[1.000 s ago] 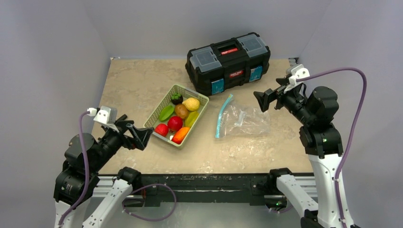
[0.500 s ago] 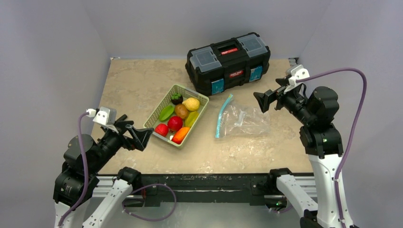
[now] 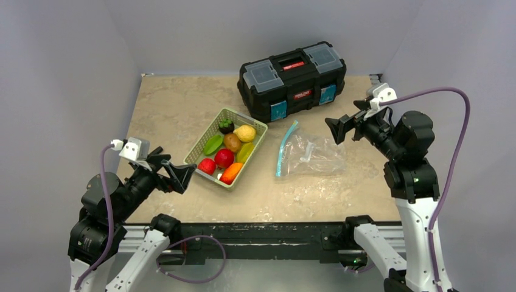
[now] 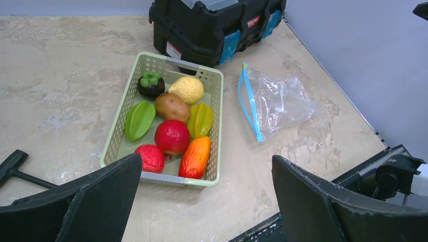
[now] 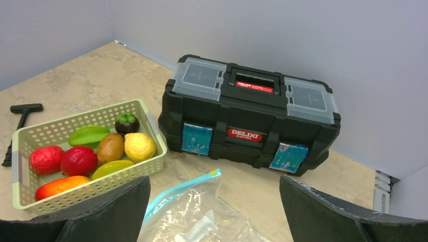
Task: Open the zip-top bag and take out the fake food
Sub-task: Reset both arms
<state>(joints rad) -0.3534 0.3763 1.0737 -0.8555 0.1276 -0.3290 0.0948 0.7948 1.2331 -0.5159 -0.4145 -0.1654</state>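
Status at near edge: left claw (image 3: pixel 176 172) at lower left of the overhead view, raised off the counter (image 3: pixel 176 103), jaws released and spread wide, nothing between them. Pointed toward the basket (image 3: pixel 204 137), just short of its near corner. Black T-handled tool (image 4: pixel 12 164) flat on the counter at the left edge of the left wrist view, close to that claw.

Mid-counter, centre of frame: pale green lattice basket, upright, set at a slant. Fake food (image 3: pixel 224 157) all inside it, eight pieces counted from the left wrist view: two red, one orange, one brown, one yellow, two green star-shaped, one dark with a green cap.

Zip-top bag (image 3: pixel 310 152) right of the basket and apart from it, lying flat and crumpled on the counter. Teal-blue zip strip (image 3: pixel 286 146) along its left edge, facing the basket. Sealed or parted: cannot tell. Small pale item visible through the plastic in the right wrist view, identity not determinable.

Right claw (image 3: pixel 336 129) right of centre, poised above the counter near the bag's far right corner, jaws released and wide apart, gripping nothing.

Far end, upper centre: black toolbox (image 3: pixel 292 79), lid down, blue latches on its front face, close behind the basket's far corner.
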